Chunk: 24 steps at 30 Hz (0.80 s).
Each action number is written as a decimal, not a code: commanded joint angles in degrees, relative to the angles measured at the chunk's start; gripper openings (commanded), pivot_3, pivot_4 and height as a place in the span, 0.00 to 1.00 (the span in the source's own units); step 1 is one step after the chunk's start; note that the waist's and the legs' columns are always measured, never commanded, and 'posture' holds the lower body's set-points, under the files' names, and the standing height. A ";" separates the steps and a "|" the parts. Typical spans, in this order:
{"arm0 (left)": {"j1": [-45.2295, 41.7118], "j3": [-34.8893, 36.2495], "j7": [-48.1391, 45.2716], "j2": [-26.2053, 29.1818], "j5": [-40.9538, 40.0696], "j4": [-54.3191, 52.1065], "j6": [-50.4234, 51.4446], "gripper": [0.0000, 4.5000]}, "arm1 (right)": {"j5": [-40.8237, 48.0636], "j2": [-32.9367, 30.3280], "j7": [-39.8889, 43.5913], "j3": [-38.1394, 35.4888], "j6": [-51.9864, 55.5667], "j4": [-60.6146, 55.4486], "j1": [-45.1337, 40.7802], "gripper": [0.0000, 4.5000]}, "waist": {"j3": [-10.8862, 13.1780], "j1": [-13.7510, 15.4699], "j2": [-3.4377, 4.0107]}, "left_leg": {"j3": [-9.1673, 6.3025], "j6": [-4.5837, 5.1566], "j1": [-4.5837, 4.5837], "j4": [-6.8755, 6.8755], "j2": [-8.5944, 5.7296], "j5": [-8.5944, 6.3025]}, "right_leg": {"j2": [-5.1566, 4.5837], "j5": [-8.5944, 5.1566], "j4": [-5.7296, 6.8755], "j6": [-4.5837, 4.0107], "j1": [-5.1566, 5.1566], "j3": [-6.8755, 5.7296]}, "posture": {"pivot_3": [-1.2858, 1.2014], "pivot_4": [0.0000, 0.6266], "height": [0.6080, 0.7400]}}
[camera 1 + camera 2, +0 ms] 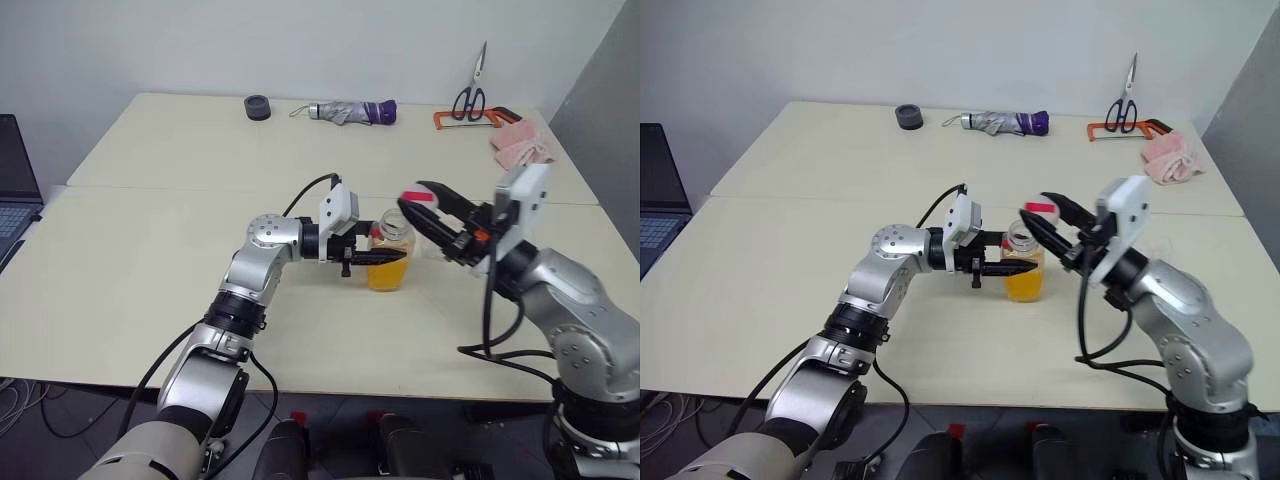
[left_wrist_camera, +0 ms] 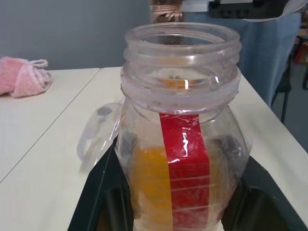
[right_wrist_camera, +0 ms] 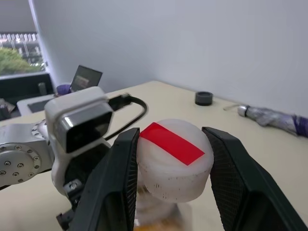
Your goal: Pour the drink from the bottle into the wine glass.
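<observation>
The bottle (image 1: 390, 242) stands upright at the middle of the table, its mouth uncovered, with the orange drink (image 1: 387, 274) filling its lower half. My left gripper (image 1: 383, 258) is shut on its body from the left; the black fingers (image 2: 98, 192) flank the red label strip (image 2: 185, 163). Just right of and slightly above the bottle's mouth, my right gripper (image 3: 171, 137) is shut on the white cap (image 3: 171, 161) with the red strip, which is off the bottle. A clear rounded shape, seemingly the wine glass (image 2: 96, 134), shows to the right of the bottle.
At the far edge lie a black tape roll (image 1: 258, 106), a folded umbrella (image 1: 350, 111), scissors (image 1: 472, 92), an orange-framed saw (image 1: 470, 117) and a pink cloth (image 1: 520, 143). A laptop (image 1: 15, 190) sits at the left. A person's legs (image 2: 269, 53) stand beyond the table.
</observation>
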 commanded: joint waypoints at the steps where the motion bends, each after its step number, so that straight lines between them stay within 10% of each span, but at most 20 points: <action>1: -0.67 0.88 0.08 -0.28 -1.33 -2.96 -0.06 0.38 | -0.13 -1.53 -0.77 -4.13 -0.40 -3.14 7.11 0.39 | 0.00 -0.12 0.00 | 0.01 0.00 0.01 0.01 0.00 0.00 | -0.01 0.00 0.01 0.00 0.00 0.02 | 0.52 0.24 1.00; 11: -0.59 1.16 0.34 0.41 -1.56 -3.21 0.29 0.38 | -22.95 -0.41 -4.65 1.69 -14.33 14.03 19.64 0.39 | -0.03 -0.74 0.05 | 0.19 0.00 0.22 0.05 0.07 0.00 | 0.17 -0.01 0.24 0.02 0.01 0.19 | 0.52 0.24 1.00; 19: 0.63 1.94 1.65 1.48 -1.87 -4.95 0.90 0.38 | -23.46 1.59 -2.50 1.78 -16.36 18.07 21.08 0.98 | -0.04 -0.65 0.07 | 0.20 0.00 0.21 0.06 0.08 0.01 | 0.17 -0.03 0.30 -0.01 -0.01 0.22 | 0.52 0.24 1.00; 24: 1.37 2.96 3.35 2.29 -2.31 -5.98 1.79 0.38 | -22.33 -0.51 0.50 0.79 -15.64 15.62 22.46 1.00 | -0.04 -0.63 0.07 | 0.19 0.00 0.21 0.06 0.07 0.01 | 0.17 -0.03 0.30 -0.01 -0.01 0.21 | 0.52 0.24 1.00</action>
